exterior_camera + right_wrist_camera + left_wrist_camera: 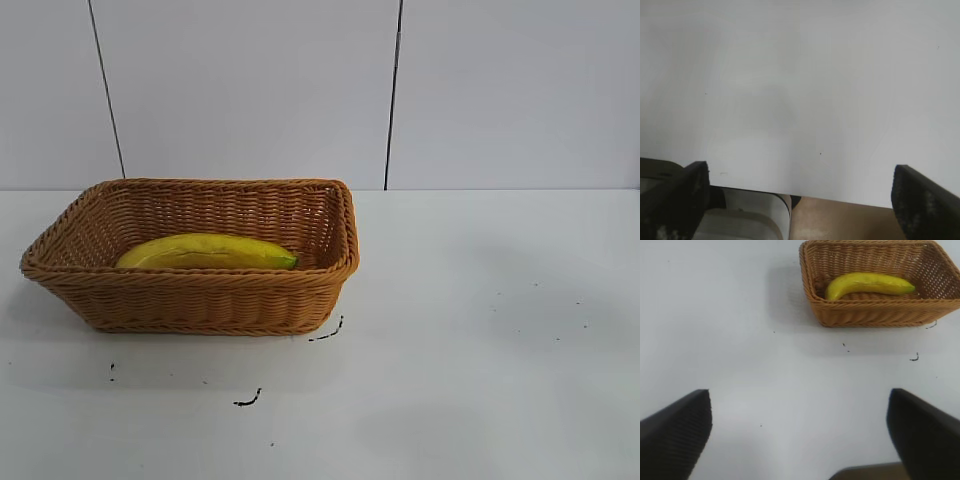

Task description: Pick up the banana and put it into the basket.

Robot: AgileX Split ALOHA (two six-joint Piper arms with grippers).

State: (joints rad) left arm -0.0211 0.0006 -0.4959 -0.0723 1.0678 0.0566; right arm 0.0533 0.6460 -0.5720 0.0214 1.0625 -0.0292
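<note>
While lying flat inside the basket [190,290] at the middle left of the outside picture, banana [205,251] with green tip toward the right. Small dark marks [248,400] on the white table [480,340] just below. Left gripper [800,435] spread wide over bare table, holding nothing, basket at upper right of its picture. Right gripper [800,200] spread wide too, holding nothing, at the table's edge.
</note>
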